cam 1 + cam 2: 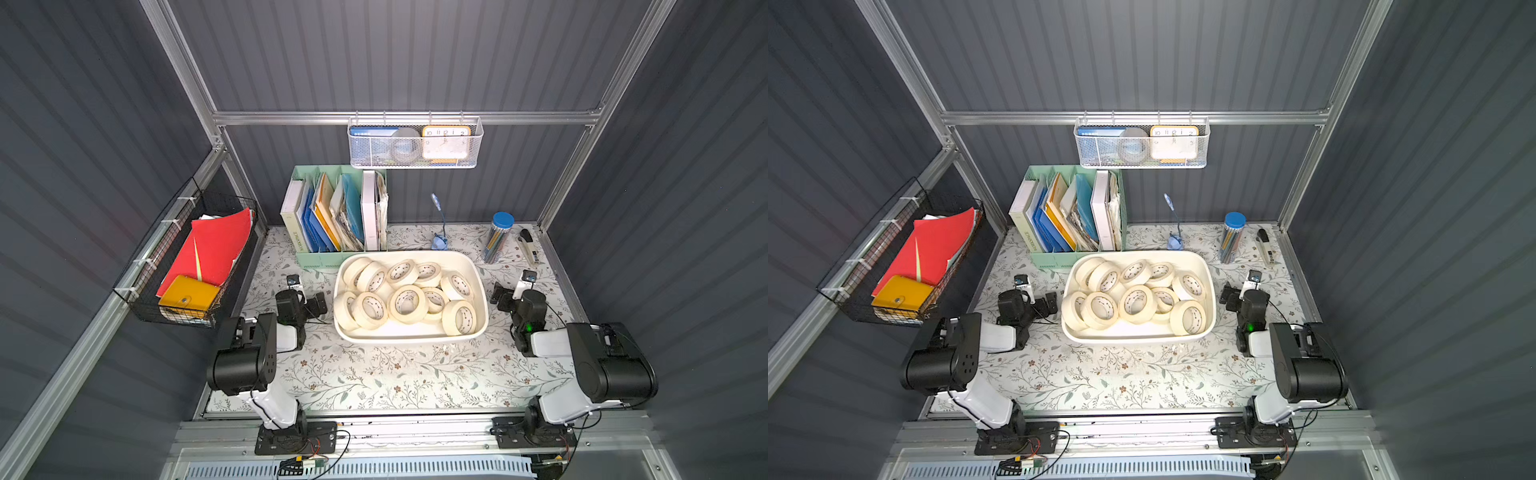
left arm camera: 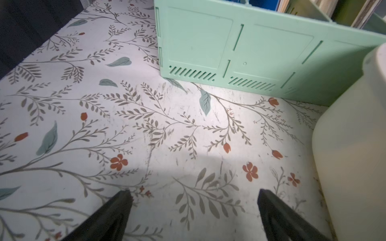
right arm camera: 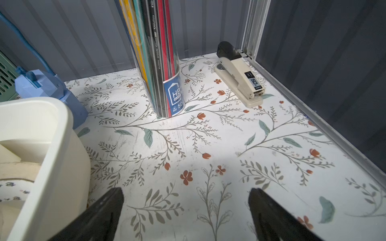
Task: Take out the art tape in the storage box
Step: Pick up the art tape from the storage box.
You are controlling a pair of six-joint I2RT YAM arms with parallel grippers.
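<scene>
The storage box (image 1: pixel 478 274) (image 1: pixel 1207 270), an off-white tub, sits mid-table in both top views, piled with several cream rolls of art tape (image 1: pixel 408 303) (image 1: pixel 1137 302). My left gripper (image 1: pixel 309 305) (image 1: pixel 1042 304) rests low at the box's left side, open over bare tablecloth (image 2: pixel 193 194), with the box wall (image 2: pixel 355 146) beside one finger. My right gripper (image 1: pixel 505 297) (image 1: pixel 1229 297) rests at the box's right side, open and empty (image 3: pixel 186 192). In the right wrist view the box rim (image 3: pixel 52 129) and part of a tape roll (image 3: pixel 16 173) show close to one finger.
A mint-green file organiser (image 1: pixel 332 216) (image 2: pixel 250 48) stands behind the box on the left. A pencil tube (image 1: pixel 498 237) (image 3: pixel 158 62), a stapler (image 1: pixel 528 245) (image 3: pixel 240 77) and a blue stand (image 1: pixel 438 241) (image 3: pixel 41 87) are back right. A white mesh basket (image 1: pixel 415 143) hangs above.
</scene>
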